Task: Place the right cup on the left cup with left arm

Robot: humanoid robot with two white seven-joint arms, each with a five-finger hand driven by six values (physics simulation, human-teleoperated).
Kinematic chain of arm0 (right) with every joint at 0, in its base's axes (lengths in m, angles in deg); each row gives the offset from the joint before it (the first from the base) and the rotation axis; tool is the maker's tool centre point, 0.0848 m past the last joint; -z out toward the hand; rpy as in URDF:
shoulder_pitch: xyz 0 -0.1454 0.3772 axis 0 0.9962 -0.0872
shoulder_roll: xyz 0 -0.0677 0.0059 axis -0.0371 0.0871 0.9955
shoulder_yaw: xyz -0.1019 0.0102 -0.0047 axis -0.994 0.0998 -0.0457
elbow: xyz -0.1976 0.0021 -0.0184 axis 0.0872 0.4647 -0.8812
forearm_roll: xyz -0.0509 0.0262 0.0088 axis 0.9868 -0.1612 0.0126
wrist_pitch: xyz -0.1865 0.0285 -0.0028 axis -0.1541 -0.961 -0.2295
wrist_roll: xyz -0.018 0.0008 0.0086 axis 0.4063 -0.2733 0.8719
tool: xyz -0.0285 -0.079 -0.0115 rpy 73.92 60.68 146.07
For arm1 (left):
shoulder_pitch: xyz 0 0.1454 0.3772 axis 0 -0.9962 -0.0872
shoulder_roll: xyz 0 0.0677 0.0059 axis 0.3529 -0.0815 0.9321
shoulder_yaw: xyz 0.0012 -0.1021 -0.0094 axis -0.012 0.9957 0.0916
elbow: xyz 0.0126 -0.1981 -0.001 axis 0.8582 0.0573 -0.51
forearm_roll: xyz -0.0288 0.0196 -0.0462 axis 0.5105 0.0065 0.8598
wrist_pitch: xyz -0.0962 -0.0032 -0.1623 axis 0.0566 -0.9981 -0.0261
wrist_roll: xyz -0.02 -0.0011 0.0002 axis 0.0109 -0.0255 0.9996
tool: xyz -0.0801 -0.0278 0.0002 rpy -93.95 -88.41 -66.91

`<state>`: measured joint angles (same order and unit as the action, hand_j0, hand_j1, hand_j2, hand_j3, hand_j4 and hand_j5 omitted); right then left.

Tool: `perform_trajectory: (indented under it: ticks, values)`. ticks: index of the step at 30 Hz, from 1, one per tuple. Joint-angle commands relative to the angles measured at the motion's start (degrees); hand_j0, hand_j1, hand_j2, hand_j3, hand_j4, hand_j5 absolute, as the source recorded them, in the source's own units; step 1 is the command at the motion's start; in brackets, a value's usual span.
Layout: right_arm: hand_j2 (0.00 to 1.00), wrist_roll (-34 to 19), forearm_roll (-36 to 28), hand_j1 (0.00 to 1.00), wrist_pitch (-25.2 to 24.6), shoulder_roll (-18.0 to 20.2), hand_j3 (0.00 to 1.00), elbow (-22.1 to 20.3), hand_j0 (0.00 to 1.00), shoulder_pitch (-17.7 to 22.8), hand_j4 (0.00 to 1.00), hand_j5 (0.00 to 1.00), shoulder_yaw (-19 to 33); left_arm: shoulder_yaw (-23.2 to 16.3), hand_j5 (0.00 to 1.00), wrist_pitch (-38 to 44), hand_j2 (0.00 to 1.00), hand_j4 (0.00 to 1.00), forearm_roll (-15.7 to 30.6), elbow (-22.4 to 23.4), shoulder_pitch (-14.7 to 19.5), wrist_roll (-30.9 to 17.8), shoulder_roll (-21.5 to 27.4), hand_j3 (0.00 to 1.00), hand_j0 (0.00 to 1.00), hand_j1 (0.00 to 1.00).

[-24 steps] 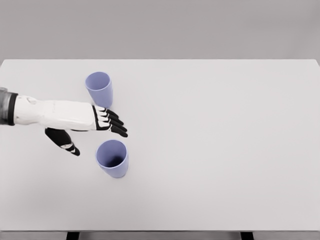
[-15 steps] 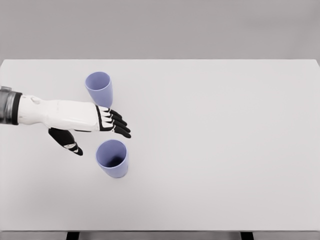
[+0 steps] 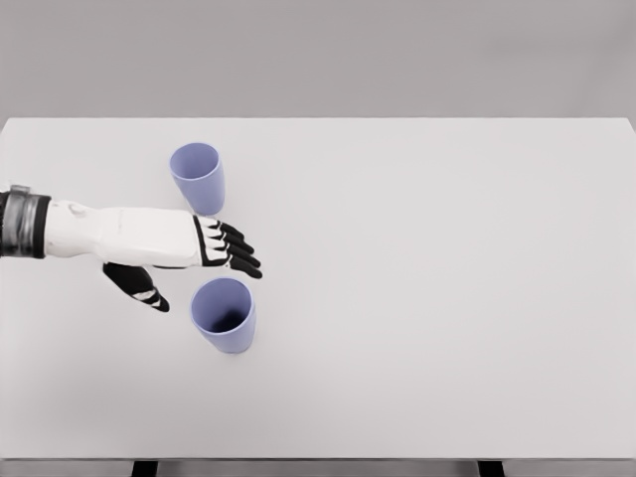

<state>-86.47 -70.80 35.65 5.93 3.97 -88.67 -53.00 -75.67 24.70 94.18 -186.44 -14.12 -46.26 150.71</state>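
Since the earlier frames, only the left hand (image 3: 194,250) is seen to have moved: it has been carried slightly rightward and toward the near edge, while both cups have stayed where they were. Two lavender-blue cups are counted. One cup (image 3: 225,315) is set nearer the robot and a little further right, upright with its mouth open upward; this is judged to be the right cup to be lifted. The far cup (image 3: 197,177) is set upright beyond it, a little to the left, well apart from it. Both appear to be thin, rigid, smooth plastic, so they are judged light, easily tipped and somewhat slippery. A grip around the tapered side wall, thumb against fingers, is judged best, with the rim left free. The hand is held between the two cups, its fingers (image 3: 241,255) spread and its thumb (image 3: 142,288) apart, nothing being grasped. One white table (image 3: 447,278) is seen beneath. No right hand is seen.
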Motion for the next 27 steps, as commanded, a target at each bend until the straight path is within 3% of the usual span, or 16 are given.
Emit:
perform_trajectory:
  ticks: [1, 4, 10, 27]
  values:
    - [1.00, 0.0, 0.0, 1.00, 0.0, 0.0, 1.00, 0.0, 1.00, 0.0, 1.00, 1.00, 0.1, 2.6, 1.00, 0.2, 1.00, 1.00, -3.0, 0.0, -0.4, 3.0, -0.5, 1.00, 1.00, 1.00]
    - [1.00, 0.0, 0.0, 1.00, 0.0, 0.0, 1.00, 0.0, 1.00, 0.0, 1.00, 1.00, 0.0, 5.1, 1.00, 0.2, 1.00, 1.00, -3.2, 0.0, -3.3, 3.0, -0.5, 1.00, 1.00, 1.00]
    - [1.00, 0.0, 0.0, 1.00, 0.0, 0.0, 1.00, 0.0, 1.00, 0.0, 1.00, 1.00, 0.0, 5.0, 1.00, 0.2, 1.00, 1.00, -5.0, 0.2, -6.3, 3.2, 0.2, 1.00, 1.00, 1.00]
    - [1.00, 0.0, 0.0, 1.00, 0.0, 0.0, 1.00, 0.0, 1.00, 0.0, 1.00, 1.00, 0.1, 6.3, 1.00, 0.2, 1.00, 1.00, -5.9, 0.1, -8.1, 3.3, -0.7, 1.00, 1.00, 1.00]
